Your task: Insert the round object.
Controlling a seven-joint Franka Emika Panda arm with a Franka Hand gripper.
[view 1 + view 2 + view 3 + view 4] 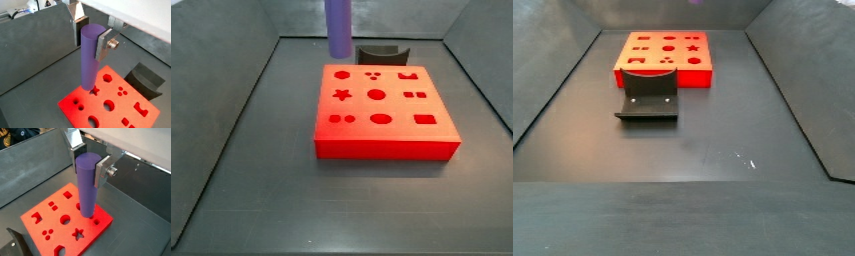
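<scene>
My gripper [91, 42] is shut on the round object, a long purple peg [89, 65], and holds it upright by its upper end; both wrist views show this [90, 170]. The peg's lower end [87, 214] hangs over the red block [40, 225], near its star-shaped hole [95, 91]. In a side view the peg [338, 28] hangs above the block's far left corner [329, 70], apart from its top. The gripper itself is out of both side views. The block has several holes of different shapes, among them a round one [377, 94].
The dark fixture [381, 53] stands on the floor right beside the red block [663, 55]; it also shows in the other views [647, 98] [145, 77]. Grey walls [231, 90] enclose the dark floor [714, 150].
</scene>
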